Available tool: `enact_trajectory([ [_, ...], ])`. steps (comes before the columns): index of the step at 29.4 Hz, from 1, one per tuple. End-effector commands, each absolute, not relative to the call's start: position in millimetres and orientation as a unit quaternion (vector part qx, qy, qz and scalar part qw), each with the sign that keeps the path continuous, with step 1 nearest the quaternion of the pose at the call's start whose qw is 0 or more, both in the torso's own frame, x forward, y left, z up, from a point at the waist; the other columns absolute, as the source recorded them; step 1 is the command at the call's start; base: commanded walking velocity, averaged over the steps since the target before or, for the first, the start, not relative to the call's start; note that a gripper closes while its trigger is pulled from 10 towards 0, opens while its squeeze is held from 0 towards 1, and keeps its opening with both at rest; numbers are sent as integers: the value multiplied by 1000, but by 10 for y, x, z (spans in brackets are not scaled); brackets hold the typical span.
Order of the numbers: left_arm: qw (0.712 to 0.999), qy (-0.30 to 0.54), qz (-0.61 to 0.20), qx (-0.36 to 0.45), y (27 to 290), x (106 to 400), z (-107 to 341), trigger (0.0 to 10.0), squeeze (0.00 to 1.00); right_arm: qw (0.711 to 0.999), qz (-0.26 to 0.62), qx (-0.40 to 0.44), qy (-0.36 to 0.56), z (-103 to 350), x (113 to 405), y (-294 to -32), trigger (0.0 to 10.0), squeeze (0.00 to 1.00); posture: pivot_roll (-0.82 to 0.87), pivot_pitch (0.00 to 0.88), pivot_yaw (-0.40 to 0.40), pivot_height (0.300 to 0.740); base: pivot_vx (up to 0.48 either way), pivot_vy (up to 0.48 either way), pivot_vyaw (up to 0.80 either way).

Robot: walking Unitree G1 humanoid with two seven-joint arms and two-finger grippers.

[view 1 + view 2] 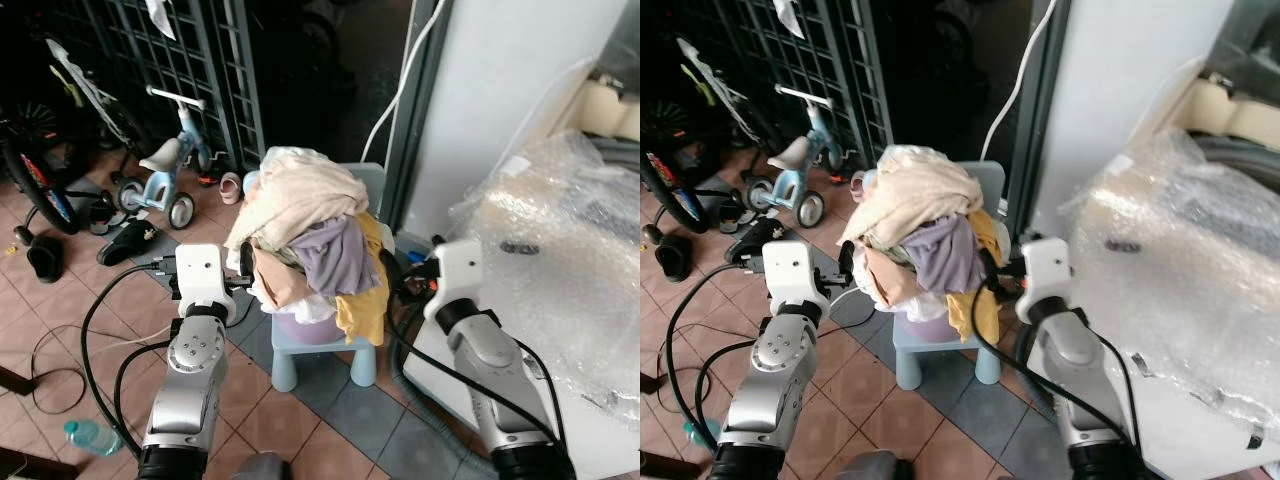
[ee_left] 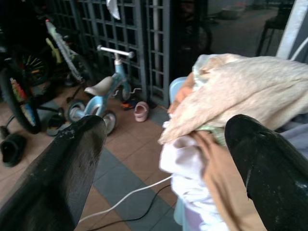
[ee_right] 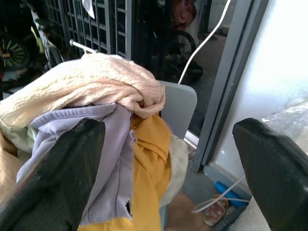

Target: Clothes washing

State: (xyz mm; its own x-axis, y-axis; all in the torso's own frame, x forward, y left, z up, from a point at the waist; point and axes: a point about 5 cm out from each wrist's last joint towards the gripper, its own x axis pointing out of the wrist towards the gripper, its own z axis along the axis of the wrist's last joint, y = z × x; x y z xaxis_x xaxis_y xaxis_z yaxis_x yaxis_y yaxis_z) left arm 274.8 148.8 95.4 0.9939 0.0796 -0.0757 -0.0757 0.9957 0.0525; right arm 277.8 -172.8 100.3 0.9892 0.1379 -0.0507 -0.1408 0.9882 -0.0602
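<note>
A pale blue child's tricycle (image 1: 165, 170) stands by the dark metal grille (image 1: 190, 60) at far left, sandals (image 1: 125, 240) on the tiles near it. The left gripper (image 1: 243, 265) is spread wide, its inner finger (image 2: 267, 168) touching or nearly touching the pile's left side. The pile of clothes (image 1: 305, 235), cream towel on top with lilac and yellow garments below, sits heaped on a small light blue chair (image 1: 320, 345). The right gripper (image 1: 393, 272), jaws released, flanks the pile's right side. Bubble wrap (image 1: 560, 250) covers what may be a washing machine at far right.

Basket (image 1: 310, 325) mostly hidden under clothes (image 1: 300, 225)
</note>
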Motion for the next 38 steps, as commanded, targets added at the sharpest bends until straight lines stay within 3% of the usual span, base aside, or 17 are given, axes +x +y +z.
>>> enact_trajectory([
  [1,996,37,65,42,1657,2708,945,10000,0,997,65,-25,19,1024,2827,-1692,10000,0,-29,0,13,740,0,0,800],
  [8,996,41,70,44,1689,2692,925,10000,0,998,59,-22,23,1008,2832,-1722,10000,0,-26,0,12,740,0,0,800],
  [19,996,54,51,46,1677,2696,808,10000,0,988,141,-30,52,941,2729,-1591,10000,0,-42,0,69,740,0,0,0],
  [27,996,66,32,53,1722,2621,687,10000,0,997,44,-46,51,810,2652,-1800,10000,0,-40,0,66,740,0,0,0],
  [31,996,51,43,62,1786,2589,740,10000,0,997,-40,-11,60,744,2576,-1955,10000,0,-41,0,60,740,0,0,0],
  [34,996,49,49,62,1824,2578,745,10000,0,998,-38,-2,55,782,2585,-1940,10000,0,-49,0,62,740,0,0,0],
  [38,997,41,35,55,1812,2564,759,10000,0,996,-3,-78,42,823,2627,-1833,10000,0,-44,0,52,740,63,0,0],
])
